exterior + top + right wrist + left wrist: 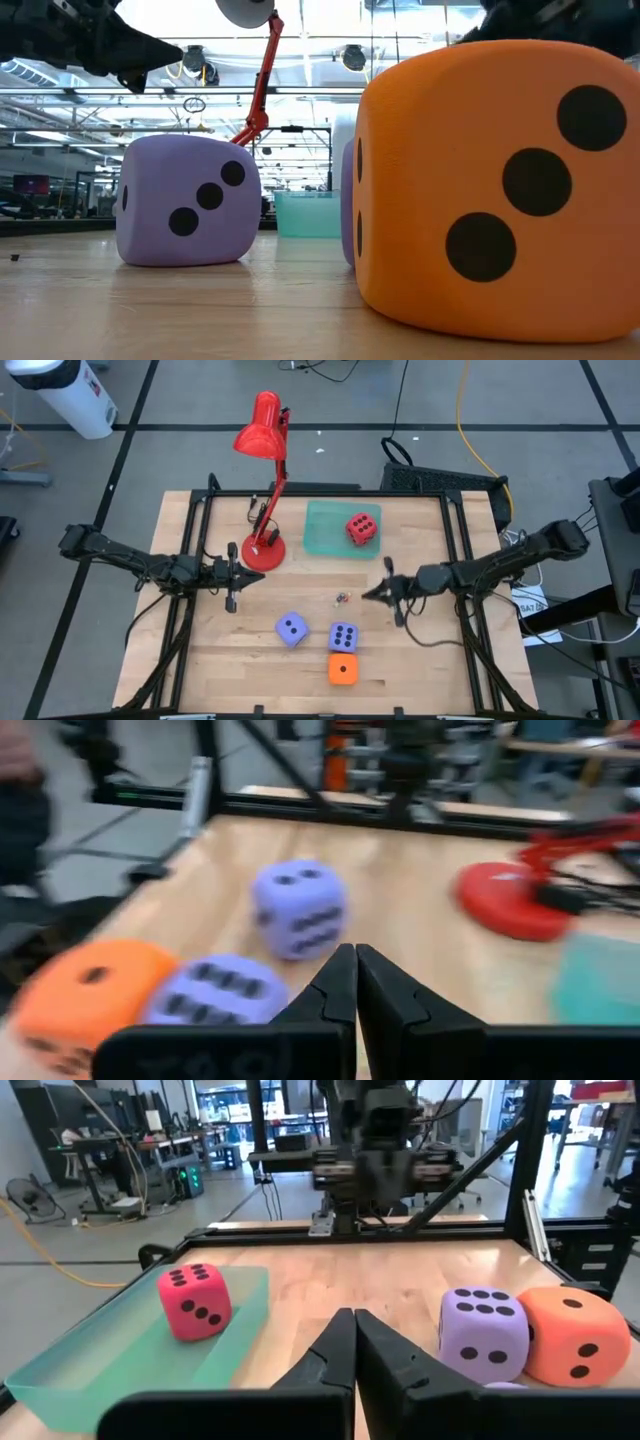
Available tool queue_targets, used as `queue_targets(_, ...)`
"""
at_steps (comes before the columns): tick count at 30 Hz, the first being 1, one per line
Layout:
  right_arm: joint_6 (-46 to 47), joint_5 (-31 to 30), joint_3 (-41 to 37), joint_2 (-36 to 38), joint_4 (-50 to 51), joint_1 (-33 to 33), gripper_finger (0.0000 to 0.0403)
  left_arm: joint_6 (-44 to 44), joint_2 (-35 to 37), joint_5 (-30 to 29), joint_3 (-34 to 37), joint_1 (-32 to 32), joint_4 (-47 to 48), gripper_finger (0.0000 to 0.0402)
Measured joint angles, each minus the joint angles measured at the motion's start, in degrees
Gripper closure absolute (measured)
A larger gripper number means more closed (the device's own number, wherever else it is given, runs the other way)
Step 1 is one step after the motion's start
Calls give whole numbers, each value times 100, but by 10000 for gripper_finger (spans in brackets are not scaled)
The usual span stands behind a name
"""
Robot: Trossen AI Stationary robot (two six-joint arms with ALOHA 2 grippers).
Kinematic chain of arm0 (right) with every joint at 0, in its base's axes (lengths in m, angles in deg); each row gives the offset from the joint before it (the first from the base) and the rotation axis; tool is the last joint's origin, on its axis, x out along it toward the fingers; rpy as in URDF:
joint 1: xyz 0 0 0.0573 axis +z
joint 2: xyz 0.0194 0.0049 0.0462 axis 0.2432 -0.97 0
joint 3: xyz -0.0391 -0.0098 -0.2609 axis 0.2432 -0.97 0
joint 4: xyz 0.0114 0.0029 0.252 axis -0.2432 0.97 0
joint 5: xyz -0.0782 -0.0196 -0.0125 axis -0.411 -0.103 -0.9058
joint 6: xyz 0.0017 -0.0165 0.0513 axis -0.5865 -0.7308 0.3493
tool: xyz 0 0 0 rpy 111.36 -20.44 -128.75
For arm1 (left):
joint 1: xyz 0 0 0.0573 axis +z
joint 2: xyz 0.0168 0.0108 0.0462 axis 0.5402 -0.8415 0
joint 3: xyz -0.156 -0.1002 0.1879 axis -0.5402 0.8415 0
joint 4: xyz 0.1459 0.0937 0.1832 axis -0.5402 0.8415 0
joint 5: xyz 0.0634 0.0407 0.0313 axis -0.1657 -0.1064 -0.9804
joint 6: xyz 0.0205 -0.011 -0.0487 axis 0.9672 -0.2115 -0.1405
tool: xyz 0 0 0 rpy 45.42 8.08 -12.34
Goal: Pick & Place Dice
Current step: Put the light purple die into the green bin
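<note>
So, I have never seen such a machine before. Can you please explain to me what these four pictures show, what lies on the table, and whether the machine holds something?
It is a robot with two dark arms at a wooden table. One picture looks straight down, one looks level across the table top, and two come from cameras on the arms' wrists.

The left gripper and the right gripper hover over the middle of the table, facing each other. Both are shut and hold nothing.

On the table stands a red desk lamp. Beside it is a green tray with the red die inside. Three more dice lie near the front edge: two lavender dice and an orange die, which looks huge in the low picture only because it is close to that camera.
</note>
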Motion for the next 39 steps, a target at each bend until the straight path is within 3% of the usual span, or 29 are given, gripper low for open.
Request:
queue_targets(7,603,-5,644,-1316,22,722,403,4,0,-1,0,0,-2,384)
queue_targets(13,324,58,941,-2240,-177,840,403,7,2,-16,-2,0,-15,397)
queue_targets(15,254,358,1001,-2435,-254,838,403,-2,0,-19,-2,0,-13,390)
queue_targets(18,32,660,1001,-2557,-355,814,403,0,2,-21,-2,0,-15,379)
queue_targets(31,-29,848,1015,-2867,-144,16,403,109,0,-69,-2,0,-57,376)
queue_targets(39,-265,-51,953,-2959,220,-476,403,133,2,-69,-2,0,-52,376)
